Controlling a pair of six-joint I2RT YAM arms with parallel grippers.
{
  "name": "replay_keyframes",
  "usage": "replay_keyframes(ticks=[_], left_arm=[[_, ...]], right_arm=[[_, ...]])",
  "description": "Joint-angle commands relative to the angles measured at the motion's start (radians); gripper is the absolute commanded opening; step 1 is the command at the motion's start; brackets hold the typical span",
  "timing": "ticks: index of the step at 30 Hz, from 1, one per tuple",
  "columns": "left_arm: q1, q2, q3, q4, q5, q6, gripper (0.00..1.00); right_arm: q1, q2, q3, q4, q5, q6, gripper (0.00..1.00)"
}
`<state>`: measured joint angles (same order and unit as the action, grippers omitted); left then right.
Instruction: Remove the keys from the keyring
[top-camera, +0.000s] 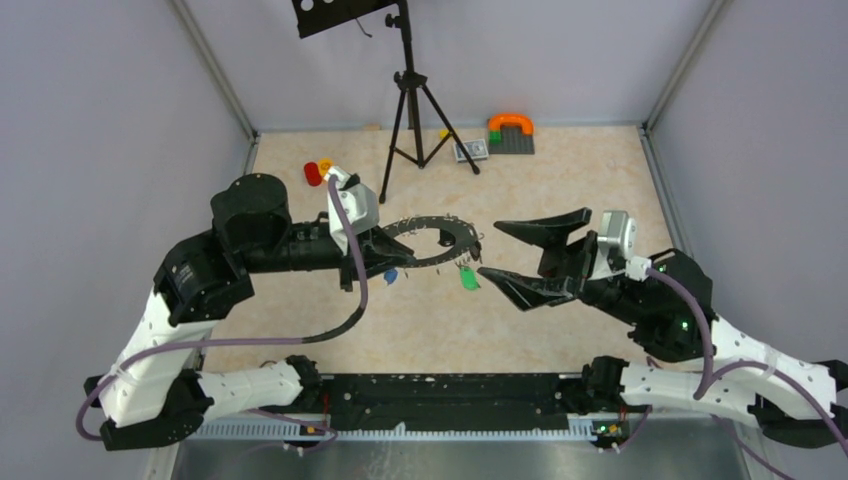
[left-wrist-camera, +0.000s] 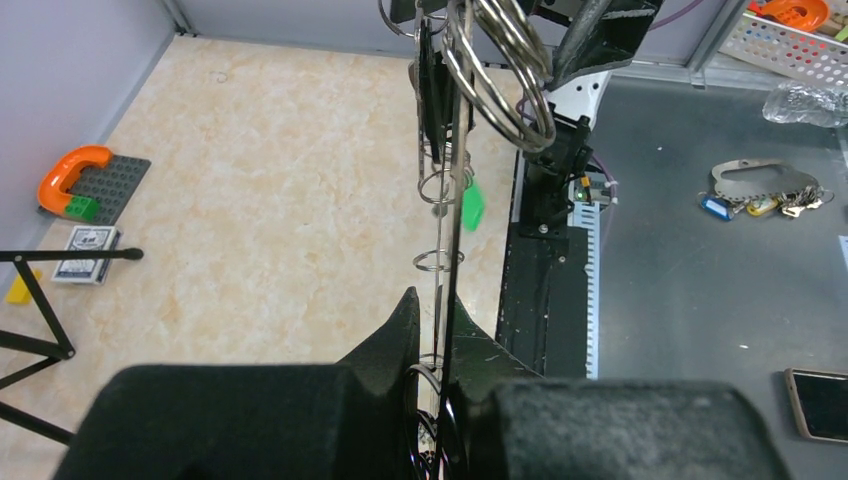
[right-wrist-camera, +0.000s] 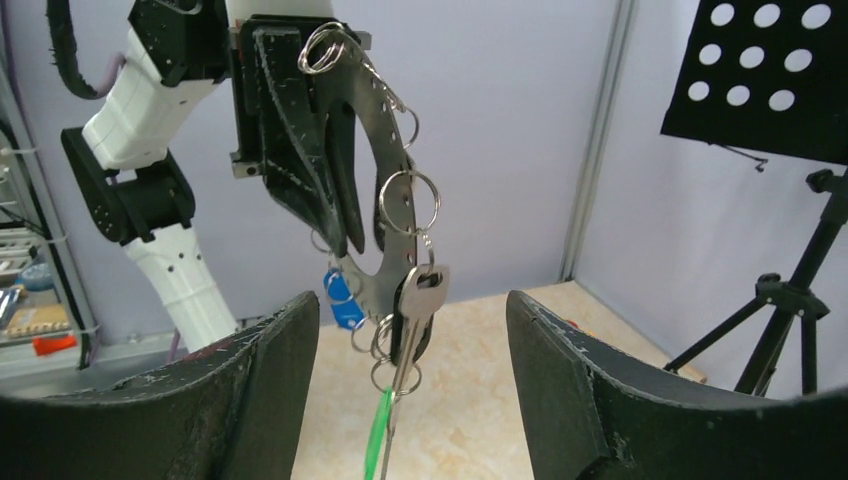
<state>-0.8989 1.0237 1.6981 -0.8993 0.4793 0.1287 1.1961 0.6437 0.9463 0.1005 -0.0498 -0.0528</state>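
Keyring (right-wrist-camera: 385, 160) half hidden in left fingers (right-wrist-camera: 300, 140), keys (right-wrist-camera: 420, 300) bunched below, right fingers (right-wrist-camera: 250, 400) apart

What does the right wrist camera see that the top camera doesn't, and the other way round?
Only the right wrist view shows a silver key hanging below a small ring, and the holes along the keyring. Of the two, only the top view shows the orange arch on its grey block and both whole arms. Both show the left gripper clamping the keyring, the green tag, the blue tag and the open right gripper.
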Motion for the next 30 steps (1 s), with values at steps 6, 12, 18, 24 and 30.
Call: replay_keyframes(ticks=[6,12,18,24,30], left_arm=[[0.0,0.003,0.032,0.053,0.047,-0.015,0.0],[0.0,-0.006,0.027,0.04,0.046,-0.013,0.0],[0.0,-0.014,0.025,0.038,0.038,-0.009,0.0],[0.0,-0.019,0.026,0.033,0.031,-0.007,0.0],[0.0,-0.017,0.025,0.031,0.036,-0.007,0.0]], right_arm=[[0.011,0.078,-0.057,0.215,0.047,-0.048,0.68],[0.012,0.072,-0.05,0.177,0.062,-0.053,0.4],[0.011,0.039,-0.042,0.129,0.079,-0.051,0.24],[0.012,0.003,-0.032,0.083,0.107,-0.063,0.16],[0.012,-0.005,-0.009,0.053,0.133,-0.075,0.11]])
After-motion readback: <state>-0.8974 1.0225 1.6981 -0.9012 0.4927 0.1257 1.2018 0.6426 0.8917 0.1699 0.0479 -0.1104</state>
